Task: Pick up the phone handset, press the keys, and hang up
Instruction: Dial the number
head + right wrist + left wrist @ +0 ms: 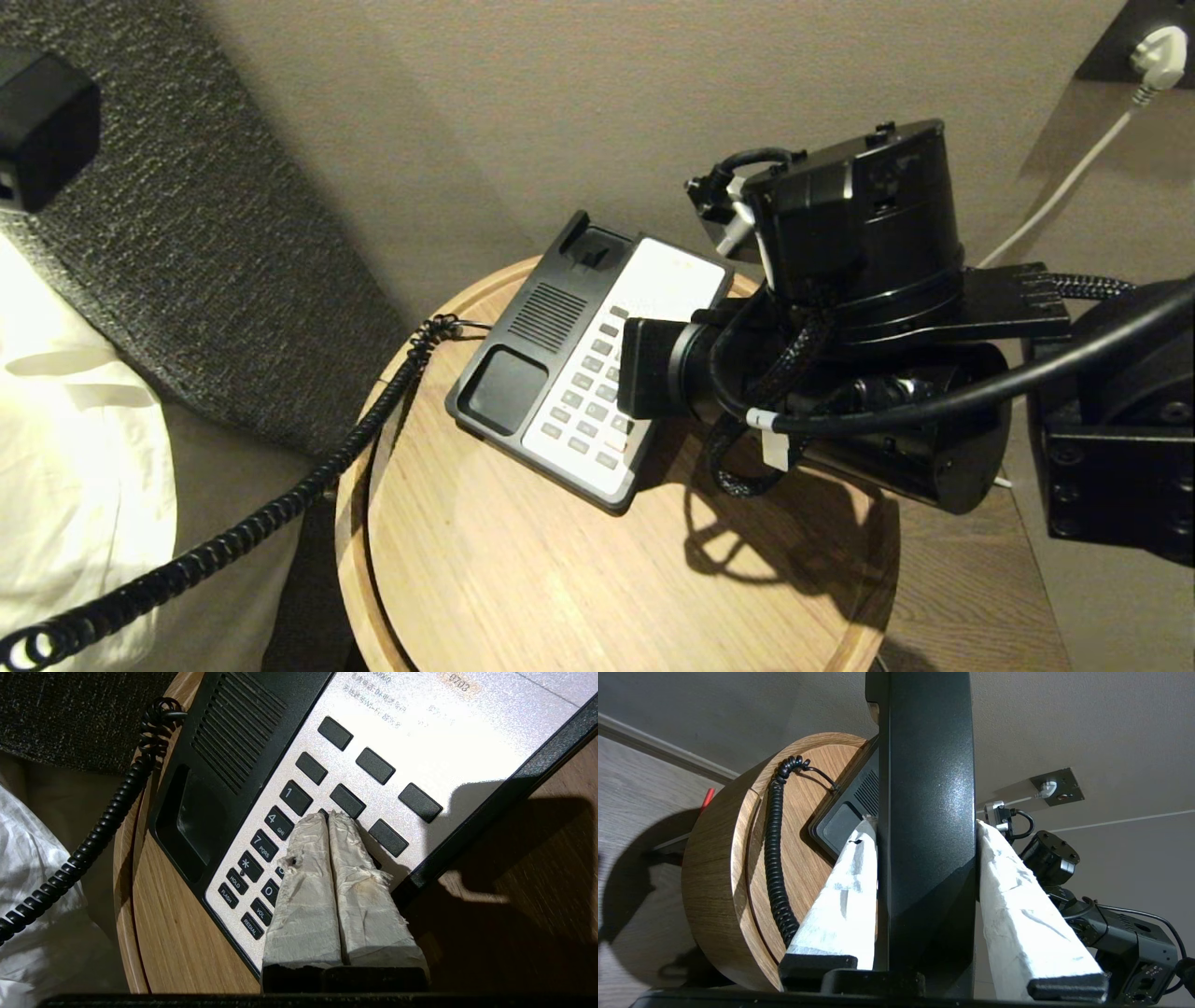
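In the left wrist view the glossy black phone handset [924, 765] stands between my white-wrapped fingers. My left gripper [924, 822] is shut on it, held off to the side of the table, outside the head view. Its black coiled cord [280, 504] runs from the table's left edge down past the bed. The black-and-white phone base [672, 280] lies on the table with its cradle [504, 387] empty. My right gripper [328, 814] is shut, its tips together on the keys [296, 798] beside the "1" key. In the head view the right arm [859, 308] hides those fingers.
The phone sits on a round wooden side table [560, 579] with a raised rim. White bedding [75, 448] and a dark fabric headboard [187, 233] are to the left. A wall socket with a white plug [1158, 51] is at the back right.
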You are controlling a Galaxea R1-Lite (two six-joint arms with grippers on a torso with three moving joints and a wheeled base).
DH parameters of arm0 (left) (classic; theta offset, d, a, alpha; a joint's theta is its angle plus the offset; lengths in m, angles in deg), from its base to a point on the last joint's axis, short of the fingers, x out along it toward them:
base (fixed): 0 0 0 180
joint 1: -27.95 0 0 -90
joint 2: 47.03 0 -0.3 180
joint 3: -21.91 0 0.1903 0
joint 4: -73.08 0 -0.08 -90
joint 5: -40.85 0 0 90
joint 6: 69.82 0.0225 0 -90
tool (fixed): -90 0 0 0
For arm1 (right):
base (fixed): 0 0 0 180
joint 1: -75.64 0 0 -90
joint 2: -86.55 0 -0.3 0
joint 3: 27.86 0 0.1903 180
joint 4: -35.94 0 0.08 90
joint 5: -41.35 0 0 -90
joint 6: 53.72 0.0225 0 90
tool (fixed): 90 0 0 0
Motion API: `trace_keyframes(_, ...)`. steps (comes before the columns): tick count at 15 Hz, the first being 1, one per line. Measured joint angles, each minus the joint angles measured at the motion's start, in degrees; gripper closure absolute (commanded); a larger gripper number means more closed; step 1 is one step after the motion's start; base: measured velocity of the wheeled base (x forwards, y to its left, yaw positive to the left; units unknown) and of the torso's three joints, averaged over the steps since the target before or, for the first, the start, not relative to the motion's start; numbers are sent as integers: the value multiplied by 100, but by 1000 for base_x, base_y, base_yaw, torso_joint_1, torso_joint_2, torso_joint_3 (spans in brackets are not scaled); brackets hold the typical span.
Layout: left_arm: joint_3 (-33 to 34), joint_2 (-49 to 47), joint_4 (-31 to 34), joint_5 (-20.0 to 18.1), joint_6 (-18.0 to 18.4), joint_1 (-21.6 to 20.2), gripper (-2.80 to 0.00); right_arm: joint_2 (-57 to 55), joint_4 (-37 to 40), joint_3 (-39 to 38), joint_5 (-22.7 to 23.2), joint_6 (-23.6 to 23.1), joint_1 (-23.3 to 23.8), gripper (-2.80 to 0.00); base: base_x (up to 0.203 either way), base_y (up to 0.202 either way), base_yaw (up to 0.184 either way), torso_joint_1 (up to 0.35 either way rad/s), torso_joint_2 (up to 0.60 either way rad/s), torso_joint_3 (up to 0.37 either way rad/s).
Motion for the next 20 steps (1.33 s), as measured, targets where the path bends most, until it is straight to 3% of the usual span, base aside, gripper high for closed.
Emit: trace_keyframes(20, 9, 22, 0, -10, 0, 2, 0, 5, -34, -16, 0, -18, 17, 0, 0, 0, 0, 0, 0, 0)
